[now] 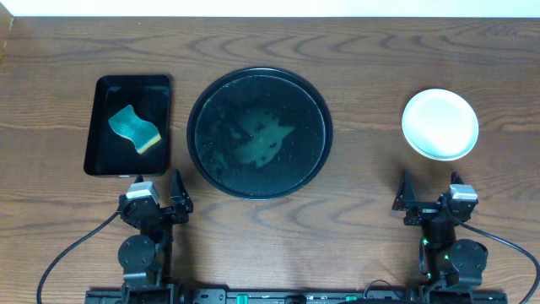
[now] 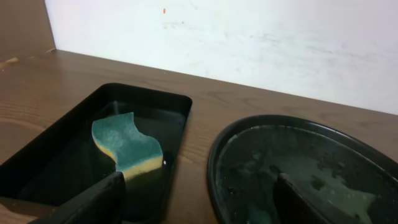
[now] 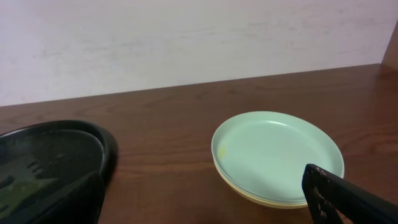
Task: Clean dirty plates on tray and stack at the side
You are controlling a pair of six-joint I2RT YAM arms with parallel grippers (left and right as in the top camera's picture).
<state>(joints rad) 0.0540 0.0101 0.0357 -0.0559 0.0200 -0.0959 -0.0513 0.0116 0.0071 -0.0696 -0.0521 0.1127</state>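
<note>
Overhead: left pincer [image 1: 159, 181] partly open, holding nothing; round tray [image 1: 295, 91] ahead to its right, rim apart from fingers. Small tray [image 1: 94, 127] with sponge [image 1: 135, 129] ahead-left. Right pincer [image 1: 430, 184] fully spread, holding nothing; plates [image 1: 440, 124] stacked just ahead, bare table [image 1: 363, 211] between stack and fingertips.

A robotics lab workbench laid out with dishwashing items. A dark wood-grain table [image 1: 363, 51] fills the overhead view and backs onto a plain, slightly scuffed white wall [image 2: 249, 43] across the top of both wrist views. Two small black robot arms, the left arm [image 1: 142, 228] at lower left and the right arm [image 1: 451, 236] at lower right, stand on a mounting rail [image 1: 270, 297] along the bottom edge, with black cables [image 1: 76, 253] looping out. On the table, a sponge [image 1: 135, 129] lies in a rectangular black tray [image 1: 93, 127] at upper left, a wet round black tray [image 1: 191, 135] sits at centre, and stacked plates [image 1: 440, 124] sit at upper right.
</note>
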